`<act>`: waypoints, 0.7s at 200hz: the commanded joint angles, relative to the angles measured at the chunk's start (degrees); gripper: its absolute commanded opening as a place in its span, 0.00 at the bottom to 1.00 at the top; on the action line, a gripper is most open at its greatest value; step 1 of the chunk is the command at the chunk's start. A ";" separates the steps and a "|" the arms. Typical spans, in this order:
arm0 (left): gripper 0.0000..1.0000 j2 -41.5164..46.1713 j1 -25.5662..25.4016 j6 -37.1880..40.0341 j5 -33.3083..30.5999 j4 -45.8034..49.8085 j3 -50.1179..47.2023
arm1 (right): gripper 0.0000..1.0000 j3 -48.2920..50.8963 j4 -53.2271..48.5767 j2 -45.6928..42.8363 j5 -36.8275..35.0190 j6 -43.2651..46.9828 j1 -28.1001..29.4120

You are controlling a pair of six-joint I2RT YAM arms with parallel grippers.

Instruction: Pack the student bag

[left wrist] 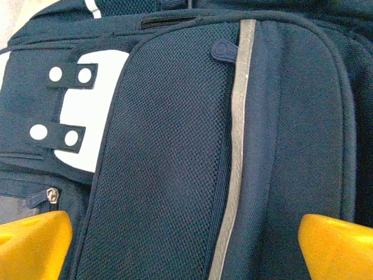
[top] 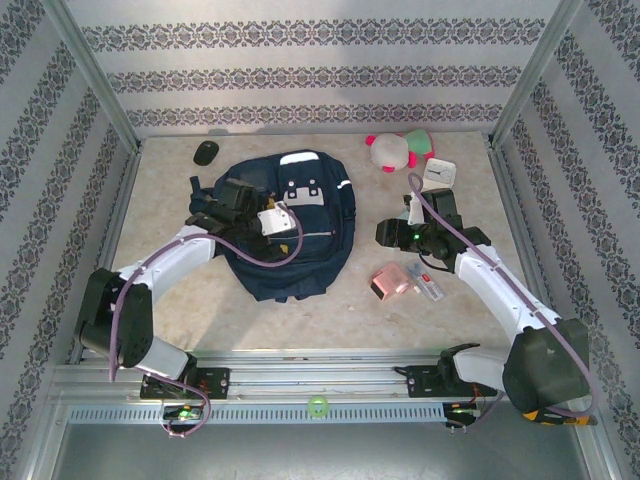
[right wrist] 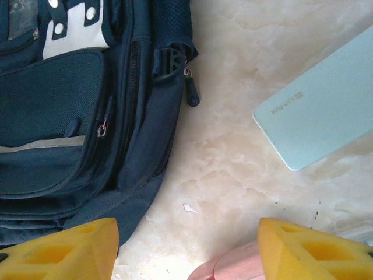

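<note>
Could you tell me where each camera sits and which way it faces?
Top external: above and behind the robot, looking down on table, left arm, right arm, student bag.
Left wrist: on the left arm, close over the bag's mesh pocket; its yellow fingers below.
Right wrist: looking down at the bag's edge and a pale blue box; yellow fingers below.
Shared: the bag, in all three.

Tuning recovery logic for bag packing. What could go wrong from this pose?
1. Left gripper is open over the mesh pocket of the student bag, away from the zipper pull; closing here would likely pinch fabric, not the pull.
2. Right gripper hangs open over the table with the pink case at its fingertip; descending may shove it.
</note>
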State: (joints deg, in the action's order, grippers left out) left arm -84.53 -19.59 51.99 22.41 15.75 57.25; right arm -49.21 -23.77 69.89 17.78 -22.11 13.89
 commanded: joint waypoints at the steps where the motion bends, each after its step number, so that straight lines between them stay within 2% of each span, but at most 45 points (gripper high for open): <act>1: 0.99 4.50 5.63 6.93 5.52 8.60 1.19 | 0.64 -0.42 1.02 -1.03 -0.35 2.76 2.97; 14: 0.97 6.33 9.89 12.31 9.52 13.52 1.07 | 0.64 -1.17 1.60 -0.48 -0.60 5.14 5.04; 50: 0.98 9.91 14.82 22.88 8.28 19.03 -0.74 | 0.65 -3.53 2.77 3.00 0.60 7.42 8.56; 89: 0.98 7.88 14.80 26.42 8.59 16.21 -2.66 | 0.65 -5.22 3.46 5.98 0.84 8.13 10.70; 140: 0.94 3.89 14.29 27.46 9.69 14.30 -2.37 | 0.65 -5.41 5.45 6.19 0.92 7.87 12.19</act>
State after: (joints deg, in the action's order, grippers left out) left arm -79.64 -5.13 76.40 29.19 29.85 55.24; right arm -52.80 -20.25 75.92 18.02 -15.00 25.28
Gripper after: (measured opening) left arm 0.943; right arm 0.648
